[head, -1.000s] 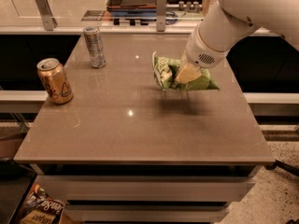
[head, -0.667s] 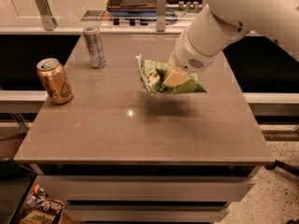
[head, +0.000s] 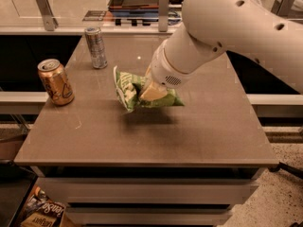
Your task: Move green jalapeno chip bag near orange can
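Camera view — gripper [head: 152, 92] clamps green jalapeno chip bag [head: 127, 90] above table [head: 199, 131].

I count two drink cans on the single grey-brown tabletop [head: 189, 136]: one short orange-gold can [head: 56, 82] and one slim silver-grey can [head: 96, 47]. One crinkled light-green chip bag [head: 126, 90]. One two-finger gripper [head: 151, 92], at mid-table, clamped on that bag.

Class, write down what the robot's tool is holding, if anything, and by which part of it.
The tool holds the green jalapeno chip bag, gripped near its middle, seemingly just clear of the table.
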Robot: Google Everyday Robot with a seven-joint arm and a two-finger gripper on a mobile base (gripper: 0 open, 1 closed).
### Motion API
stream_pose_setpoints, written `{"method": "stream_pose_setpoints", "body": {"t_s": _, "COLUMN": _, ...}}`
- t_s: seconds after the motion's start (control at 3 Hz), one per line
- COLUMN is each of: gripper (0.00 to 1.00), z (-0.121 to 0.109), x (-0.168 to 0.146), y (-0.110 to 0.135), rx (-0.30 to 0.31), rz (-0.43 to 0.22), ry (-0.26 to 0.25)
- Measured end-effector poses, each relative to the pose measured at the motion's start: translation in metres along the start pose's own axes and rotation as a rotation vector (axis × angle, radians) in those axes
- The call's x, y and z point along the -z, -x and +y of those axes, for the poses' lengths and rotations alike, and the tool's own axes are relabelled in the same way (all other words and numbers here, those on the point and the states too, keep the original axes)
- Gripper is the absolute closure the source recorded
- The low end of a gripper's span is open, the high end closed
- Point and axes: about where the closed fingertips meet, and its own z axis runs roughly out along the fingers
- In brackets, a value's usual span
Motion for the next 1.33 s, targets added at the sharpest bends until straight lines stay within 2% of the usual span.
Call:
{"method": "stream_pose_setpoints", "body": {"t_s": 0.33, "gripper": 1.0, "z": 0.017, "x": -0.012, "y": 0.02, "rx": 0.0, "rz": -0.009, "ry": 0.003}}
{"method": "stream_pose_setpoints", "body": {"t_s": 0.67, "gripper": 1.0, "z": 0.031, "x": -0.017, "y": 0.04, "rx": -0.018, "rz": 0.015, "ry": -0.004}}
{"method": "stream_pose_setpoints", "body": {"t_s": 1.0, "gripper": 1.0, "z": 0.038, "x": -0.02, "y": 0.061, "rx": -0.028, "rz": 0.041, "ry": -0.011}}
{"method": "stream_pose_setpoints", "body": {"t_s": 1.33, "gripper": 1.0, "z": 0.038, "x": -0.029, "y": 0.071, "rx": -0.019, "rz": 0.013, "ry": 0.0}}
